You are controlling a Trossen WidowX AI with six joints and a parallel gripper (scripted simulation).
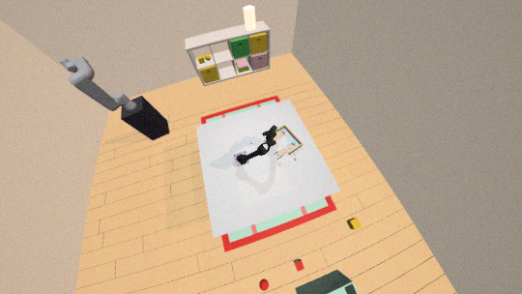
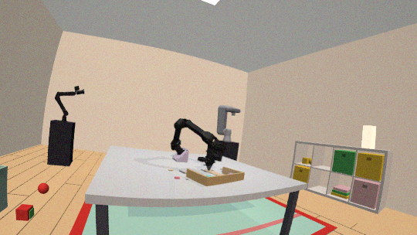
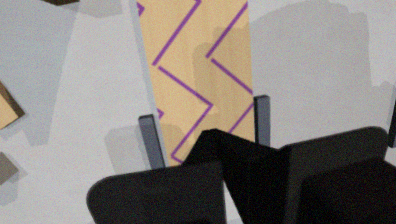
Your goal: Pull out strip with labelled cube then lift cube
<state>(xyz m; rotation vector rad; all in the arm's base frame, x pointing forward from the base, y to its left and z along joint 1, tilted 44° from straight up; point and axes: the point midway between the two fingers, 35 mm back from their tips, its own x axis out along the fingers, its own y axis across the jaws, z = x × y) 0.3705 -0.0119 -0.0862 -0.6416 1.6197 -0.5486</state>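
Observation:
A wooden strip with purple zigzag lines [image 3: 190, 85] runs up the wrist view between my two dark upright fingertips [image 3: 151, 142] [image 3: 262, 120]. My gripper [image 3: 209, 136] [image 2: 208, 168] is open, with its tips on either side of the strip's near part; whether they touch it I cannot tell. Nothing else shows between the fingers. Another pale strip [image 1: 281, 152] lies at the tray's open side. A small teal piece [image 1: 293, 143] [image 2: 208, 175] is inside the wooden tray [image 1: 294, 135] [image 2: 228, 178]. No label is readable on any cube, so I cannot tell which is the labelled one.
In the wrist view a wooden block [image 3: 7, 110] and a grey-brown block [image 3: 6, 169] stand at the left edge. Small pieces, one pink [image 2: 177, 178] and one yellow [image 2: 171, 169], lie on the table [image 1: 232, 203] [image 2: 127, 185] outside the tray.

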